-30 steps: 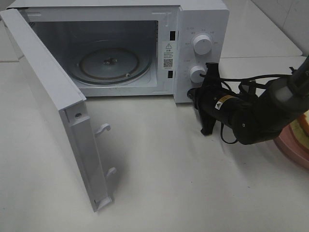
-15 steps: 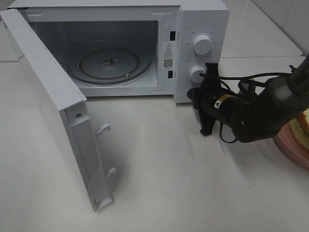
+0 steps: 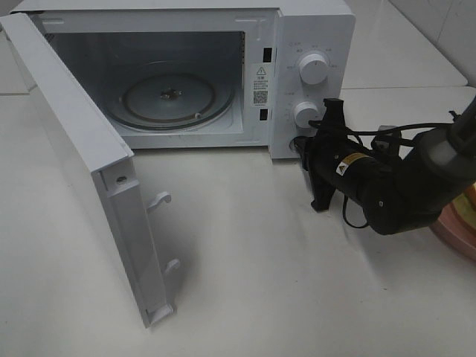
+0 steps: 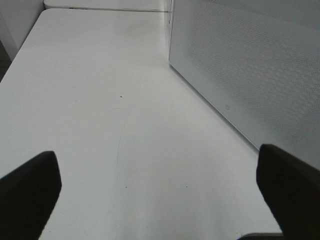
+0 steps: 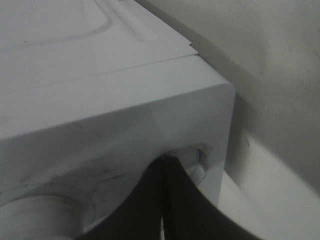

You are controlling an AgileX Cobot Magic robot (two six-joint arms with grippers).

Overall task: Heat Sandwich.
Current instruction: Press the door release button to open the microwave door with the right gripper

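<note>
Though mostly hidden behind the right arm, one sandwich [image 3: 471,199] shows at the far right edge of the bench [image 3: 260,290], on one pink plate [image 3: 455,232]. Judged light, soft and easily squashed or slid apart, so best carried by the plate's rim. One microwave [image 3: 312,30], door open; two dials [image 3: 313,68]; one glass turntable [image 3: 167,100]. Left jaws wide apart, empty. Right jaws pressed together, holding nothing, at the microwave's lower front corner.

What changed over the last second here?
The right gripper, shut, drifted slightly to the right in front of the microwave, near the lower knob, and its arm shifted with it. Nothing was grabbed or released. The door stayed open and the turntable stayed bare.
</note>
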